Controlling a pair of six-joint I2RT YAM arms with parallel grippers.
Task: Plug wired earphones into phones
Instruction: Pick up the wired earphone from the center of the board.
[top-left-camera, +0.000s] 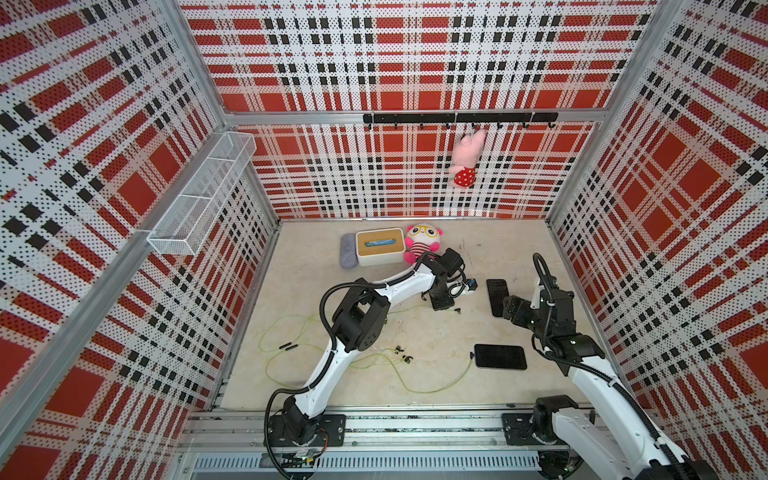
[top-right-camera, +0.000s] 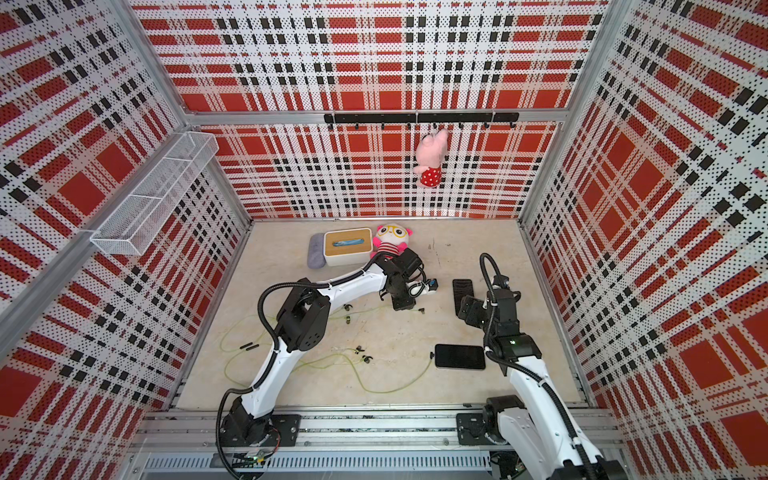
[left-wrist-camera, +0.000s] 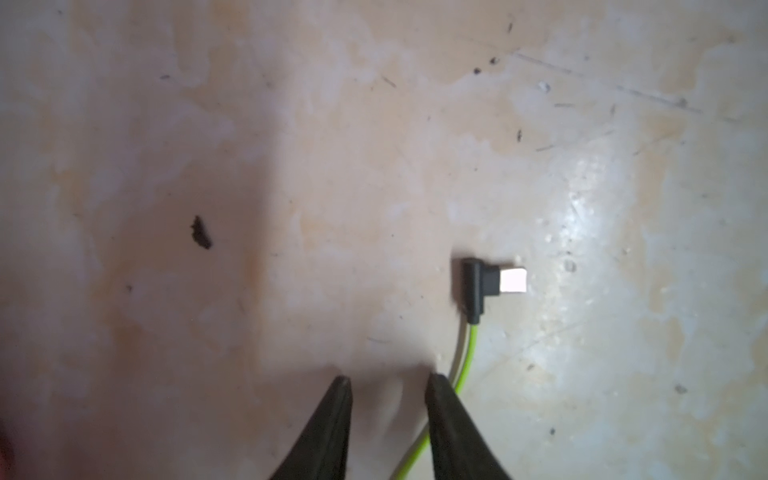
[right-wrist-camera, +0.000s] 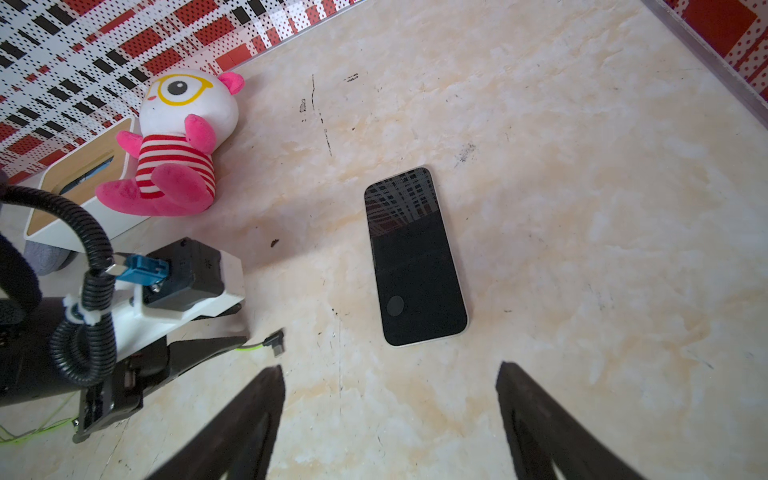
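Observation:
Two black phones lie on the table: the far phone (top-left-camera: 495, 291) (right-wrist-camera: 415, 257) and the near phone (top-left-camera: 500, 356) (top-right-camera: 460, 356), which has a black plug (top-left-camera: 472, 355) against its left end. Yellow-green earphone cables (top-left-camera: 436, 386) and black earbuds (top-left-camera: 402, 352) trail across the middle. A loose right-angle plug (left-wrist-camera: 482, 286) (right-wrist-camera: 276, 343) lies just ahead of my left gripper (left-wrist-camera: 388, 380) (top-left-camera: 449, 306), which is open; its cable (left-wrist-camera: 467, 353) passes one fingertip. My right gripper (right-wrist-camera: 390, 370) (top-left-camera: 508, 307) hovers wide open at the far phone's near end, holding nothing.
At the back stand a white box with a cork top (top-left-camera: 380, 246), a grey pouch (top-left-camera: 348, 249) and a pink striped plush toy (top-left-camera: 419, 245) (right-wrist-camera: 174, 158). Another pink plush (top-left-camera: 467, 160) hangs from the hook rail. A wire basket (top-left-camera: 199, 199) is on the left wall.

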